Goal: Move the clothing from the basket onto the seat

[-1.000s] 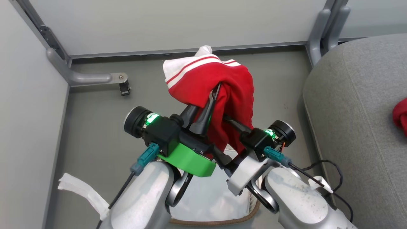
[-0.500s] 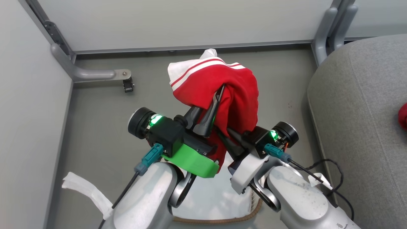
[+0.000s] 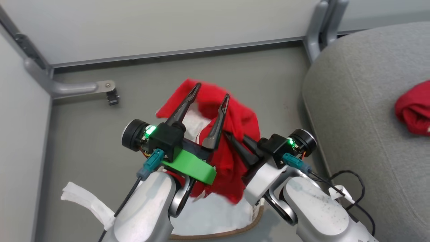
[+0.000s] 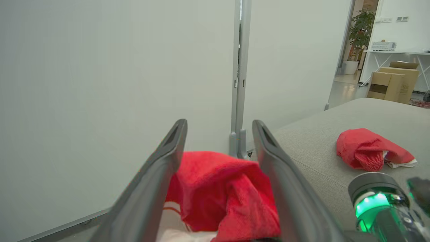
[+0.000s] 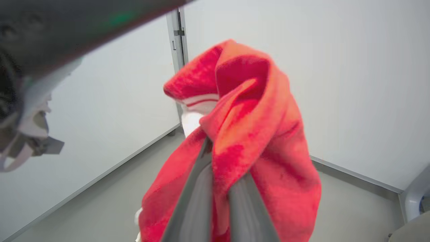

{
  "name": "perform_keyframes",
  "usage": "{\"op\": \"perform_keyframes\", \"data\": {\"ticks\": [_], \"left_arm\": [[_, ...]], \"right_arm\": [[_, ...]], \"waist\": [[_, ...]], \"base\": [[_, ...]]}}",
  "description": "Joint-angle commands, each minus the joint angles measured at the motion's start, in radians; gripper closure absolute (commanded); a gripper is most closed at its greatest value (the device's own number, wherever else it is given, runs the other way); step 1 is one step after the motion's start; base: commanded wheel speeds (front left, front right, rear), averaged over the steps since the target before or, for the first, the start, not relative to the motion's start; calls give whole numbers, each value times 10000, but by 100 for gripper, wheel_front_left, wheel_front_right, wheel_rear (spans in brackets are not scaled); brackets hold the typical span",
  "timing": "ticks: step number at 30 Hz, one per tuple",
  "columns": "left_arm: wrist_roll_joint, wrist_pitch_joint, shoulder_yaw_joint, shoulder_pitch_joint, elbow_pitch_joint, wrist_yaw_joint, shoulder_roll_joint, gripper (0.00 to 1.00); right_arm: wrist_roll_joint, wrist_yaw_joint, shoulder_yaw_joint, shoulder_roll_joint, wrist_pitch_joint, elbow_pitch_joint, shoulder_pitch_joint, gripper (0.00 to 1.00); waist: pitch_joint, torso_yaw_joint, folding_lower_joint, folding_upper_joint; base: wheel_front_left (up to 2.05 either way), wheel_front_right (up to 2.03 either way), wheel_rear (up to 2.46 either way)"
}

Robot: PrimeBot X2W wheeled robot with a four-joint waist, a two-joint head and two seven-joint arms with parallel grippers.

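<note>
Seen from the head, the left gripper (image 3: 212, 91) has its two dark fingers spread wide, pointing away over a red garment (image 3: 242, 124), with a white patch of it showing between them. Whether those fingers touch the cloth is unclear. The right gripper (image 3: 231, 140) comes in from the right, fingers pinched together on a fold of the same garment. The garment hangs in the air above the basket (image 3: 247, 227) and drapes down toward its white liner (image 3: 208, 215). The right wrist view shows the red cloth bunched over the closed fingers, with white stripes near its top. The basket stands on the grey floor (image 3: 94, 134) at the near edge, left of the seat (image 3: 356, 101). A second garment (image 3: 413, 107), also red, lies crumpled on the seat at far right, well apart from both arms. A pale wall (image 3: 168, 23) stands behind
</note>
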Motion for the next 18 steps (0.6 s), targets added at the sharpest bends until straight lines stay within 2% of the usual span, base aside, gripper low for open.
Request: {"op": "perform_keyframes", "data": {"ticks": [1,18], "left_arm": [[128,0,123,177,48,-62,37,0],[738,0,725,144,432,-408,101,0]], "right_arm": [[39,-11,-61,-44,-51,-86,139,100],[293,-11,-343,-33,-49,-848,244,100]], "waist": [[67,-672,0,0],[512,-4247,0,0]], "base": [[0,0,0],[0,0,0]]}}
